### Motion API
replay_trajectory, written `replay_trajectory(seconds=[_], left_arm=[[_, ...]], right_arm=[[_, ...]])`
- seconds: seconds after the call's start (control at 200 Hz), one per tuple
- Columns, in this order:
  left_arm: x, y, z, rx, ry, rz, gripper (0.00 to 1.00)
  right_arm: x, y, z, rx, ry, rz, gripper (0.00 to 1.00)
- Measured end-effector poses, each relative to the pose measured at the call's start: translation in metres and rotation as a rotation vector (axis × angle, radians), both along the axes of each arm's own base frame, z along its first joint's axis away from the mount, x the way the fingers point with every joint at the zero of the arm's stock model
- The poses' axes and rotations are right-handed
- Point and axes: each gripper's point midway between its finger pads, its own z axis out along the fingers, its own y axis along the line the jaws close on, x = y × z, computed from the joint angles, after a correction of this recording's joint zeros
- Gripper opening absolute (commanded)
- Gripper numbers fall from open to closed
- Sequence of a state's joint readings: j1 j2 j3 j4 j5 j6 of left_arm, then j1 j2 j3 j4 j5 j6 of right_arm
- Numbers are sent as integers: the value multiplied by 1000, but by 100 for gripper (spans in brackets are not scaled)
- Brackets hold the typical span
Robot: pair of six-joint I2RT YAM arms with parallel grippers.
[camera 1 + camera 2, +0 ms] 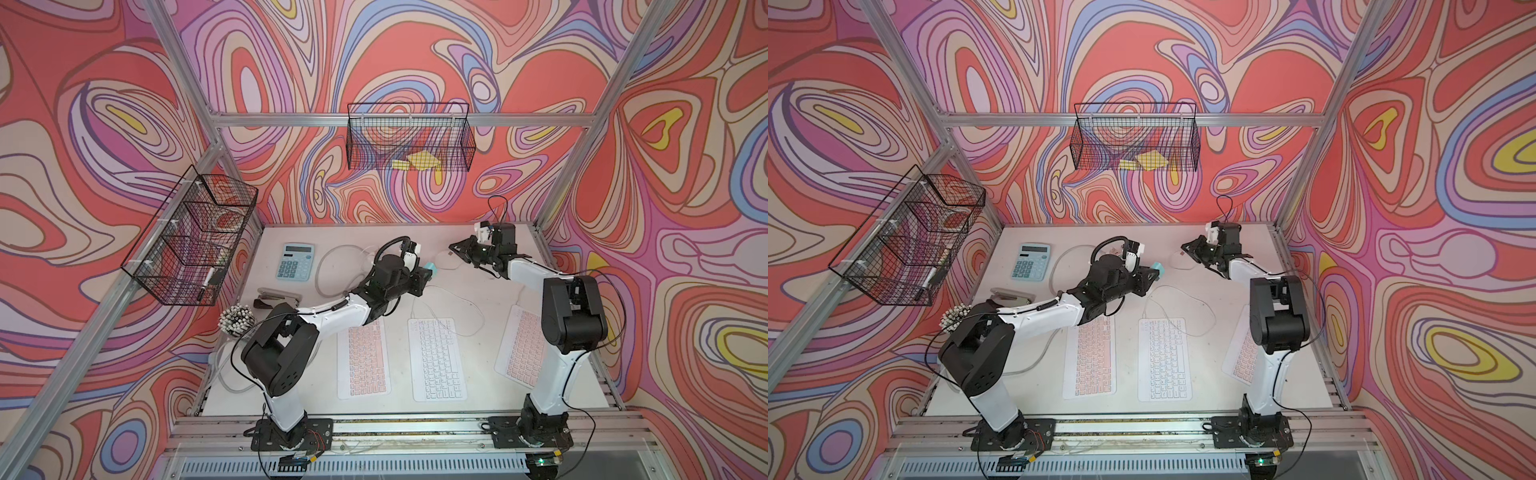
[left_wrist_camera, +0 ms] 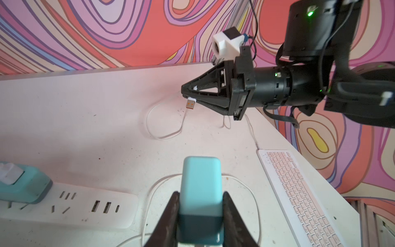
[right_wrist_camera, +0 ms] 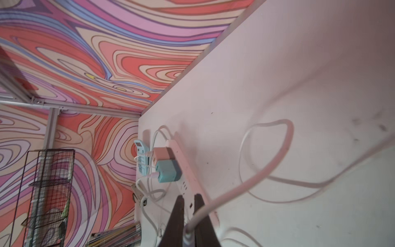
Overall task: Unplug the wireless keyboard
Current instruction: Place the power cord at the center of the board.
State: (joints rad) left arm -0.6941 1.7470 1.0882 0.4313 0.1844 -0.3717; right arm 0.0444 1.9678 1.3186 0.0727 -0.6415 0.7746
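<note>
- Pinching a white USB plug between pressed-together jaws, the right tool hung above the back of the bench. The plug's metal end was bare and touched nothing else.
- Left tool was clamped on a teal charger, held off the bench, apart from the plug and the power strip.
- White cable trailed from the right tool and looped on the bench.
- In the left wrist view a thin lead reached the far corner of the right keyboard. Couldn't tell if it was the same cable.
- Right keyboard lay flat beside the right arm. The middle keyboard and left keyboard lay flat near the front.
- Second charger and pink charger sat plugged into the strip.
- Calculator lay at the back left.
</note>
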Motion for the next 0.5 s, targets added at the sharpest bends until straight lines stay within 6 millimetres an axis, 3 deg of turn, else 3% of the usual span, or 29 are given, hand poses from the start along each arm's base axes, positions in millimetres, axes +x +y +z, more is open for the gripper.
replay_trajectory(seconds=[0.125, 0.285, 0.416, 0.501], left_arm=[[0, 0, 1, -2, -1, -1, 0], [4, -2, 2, 7, 10, 0, 0], [19, -11, 5, 8, 26, 7, 0], [31, -17, 3, 6, 48, 17, 0]], right_arm=[[7, -8, -5, -27, 7, -21, 1], [22, -10, 9, -84, -64, -4, 2], [32, -12, 17, -136, -126, 16, 2], [35, -13, 10, -161, -134, 28, 3]])
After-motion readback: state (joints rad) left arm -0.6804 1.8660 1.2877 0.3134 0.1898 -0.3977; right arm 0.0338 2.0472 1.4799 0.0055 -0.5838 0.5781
